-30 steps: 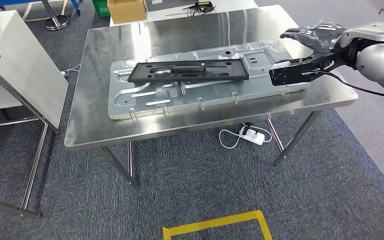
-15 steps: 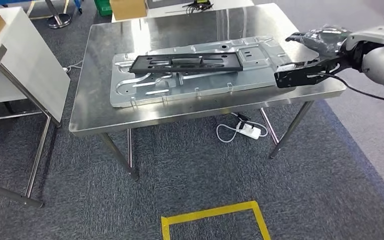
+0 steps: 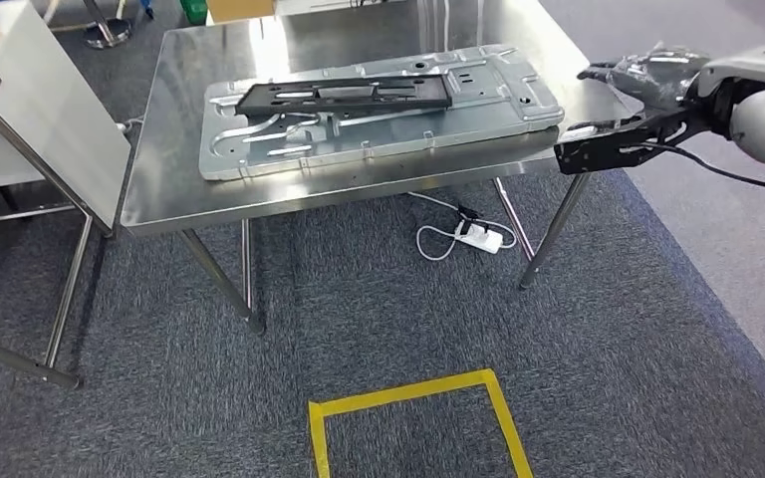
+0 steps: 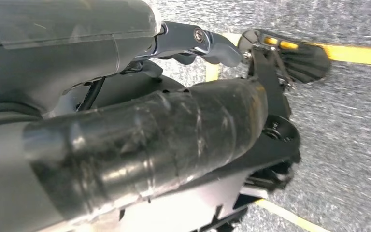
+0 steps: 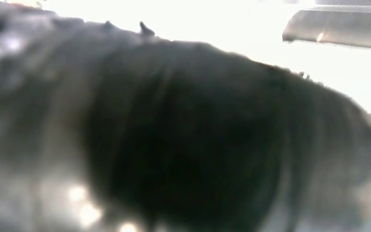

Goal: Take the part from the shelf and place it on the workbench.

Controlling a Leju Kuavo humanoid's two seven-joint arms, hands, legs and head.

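The long black plastic frame (image 3: 345, 94) is lying lengthwise, left to right, along the ribbed silver metal panel (image 3: 383, 108) on the steel surface (image 3: 159, 159); the right hand (image 3: 626, 118) is hovering beside the surface's right end, fingers spread, holding nothing.

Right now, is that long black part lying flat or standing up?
Lying flat: the black part rests lengthwise on the metal panel atop the workbench.

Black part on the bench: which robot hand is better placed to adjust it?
Right, probably. The right robot hand is raised at bench height just off the workbench's right end, fingers apart and empty. The left robot hand hangs low over the carpet by the yellow tape.
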